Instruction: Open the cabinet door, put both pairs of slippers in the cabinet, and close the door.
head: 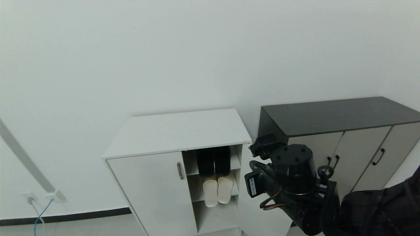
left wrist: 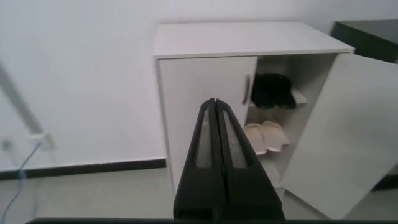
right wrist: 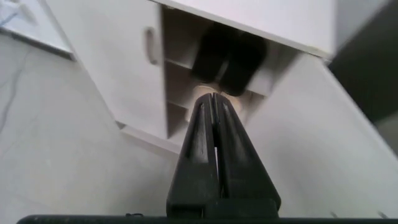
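1. The left hand (left wrist: 215,104) has its two black fingers pressed flat against each other with nothing between them, and it points toward the far side of the scene.
2. The right hand (right wrist: 214,98) also has its fingers closed together and grips nothing.
3. The right arm (head: 305,209) is raised at the near right, with its black cylindrical wrist (head: 293,167) tilted toward the left.
4. A looped cable (head: 272,206) hangs under that wrist.

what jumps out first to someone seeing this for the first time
The white cabinet stands with its right door swung open. Inside, black slippers sit on the top shelf and pale slippers on the shelf below. A dark-topped cabinet stands to its right.
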